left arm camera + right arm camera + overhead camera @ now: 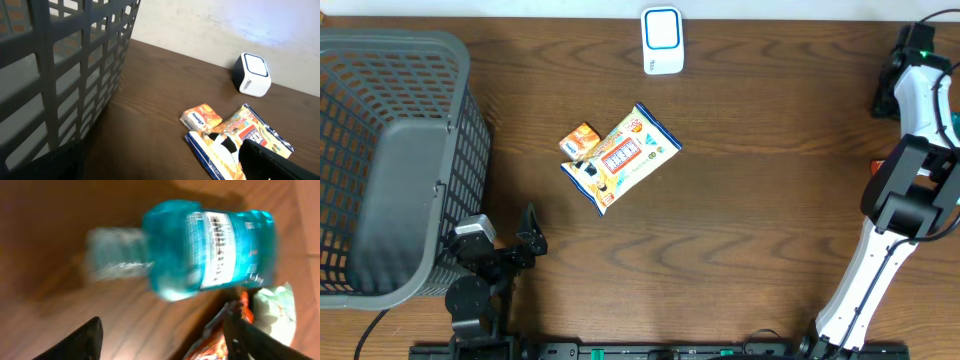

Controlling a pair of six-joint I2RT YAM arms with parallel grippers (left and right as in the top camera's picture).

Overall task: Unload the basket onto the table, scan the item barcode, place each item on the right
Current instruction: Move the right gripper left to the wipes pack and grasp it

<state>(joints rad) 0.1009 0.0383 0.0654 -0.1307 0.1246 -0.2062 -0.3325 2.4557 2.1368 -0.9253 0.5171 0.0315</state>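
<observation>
over the table, overhead view: white boxy barcode scanner [661, 40] at the far edge, left gripper [512, 243] by the grey plastic mesh basket [410, 60]; task bottle not seen here. left wrist view: left jaws wide apart, empty. right wrist view: translucent blue plastic mouthwash bottle [200, 250] on its side on the wood, blurred, white label up. right gripper [162, 337] jaws apart, bottle beyond them. best bet: grip mid-body, leave the label uncovered, face the code to the scanner. barcode not legible.
</observation>
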